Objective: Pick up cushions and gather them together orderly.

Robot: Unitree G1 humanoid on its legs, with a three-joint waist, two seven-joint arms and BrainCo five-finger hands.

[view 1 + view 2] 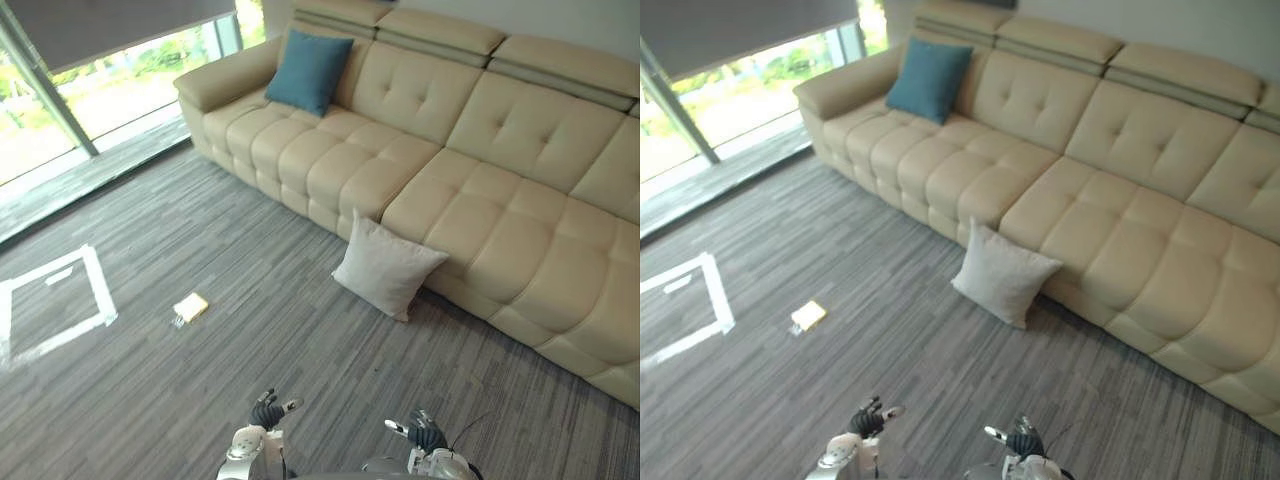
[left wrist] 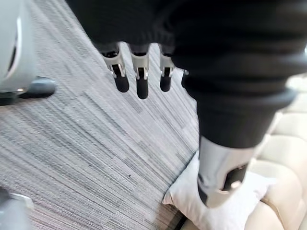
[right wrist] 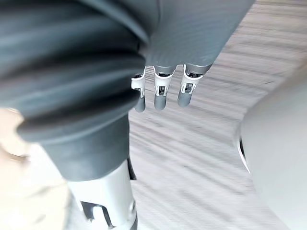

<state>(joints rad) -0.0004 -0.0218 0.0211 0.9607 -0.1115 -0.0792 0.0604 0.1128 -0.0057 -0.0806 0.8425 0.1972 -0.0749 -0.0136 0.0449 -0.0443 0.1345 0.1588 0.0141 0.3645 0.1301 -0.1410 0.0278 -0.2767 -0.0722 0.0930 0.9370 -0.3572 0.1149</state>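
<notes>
Cushions: we count two, a blue cushion (image 1: 308,70) up on the sofa (image 1: 480,190) and a pale cushion (image 1: 387,266) down on the carpet (image 1: 250,370). They are well apart, so nothing is gathered yet.
Tape square: white tape (image 1: 100,285) outlines a box on the carpet at far left, near the window (image 1: 110,90). We judge it a floor marker and no part of the job.
Yellow item: a small flat yellow item (image 1: 190,306) lies on the carpet just right of the tape square. We cannot tell what it is.
Blue cushion: it sits tilted back at the sofa's left end, close to the armrest, propped by the seat below and the backrest behind.
Left hand: the left hand (image 1: 266,412) hangs low over the carpet with its fingers (image 2: 142,88) straight and loose, and it holds nothing.
Pale cushion: it stands on one edge on the carpet and leans on the sofa's front, which is what keeps it upright. It lies ahead of both hands, so we take it as the first to fetch.
Right hand: the right hand (image 1: 428,435) is low as well, its fingers (image 3: 160,98) relaxed and empty, well short of the pale cushion.
Sofa: cream and tufted, it runs from upper left to the right edge. Its seat looks to us the natural place to set both cushions side by side.
Next move: we think the robot must close in first, then take the soft, bulky cushion between both hands.
</notes>
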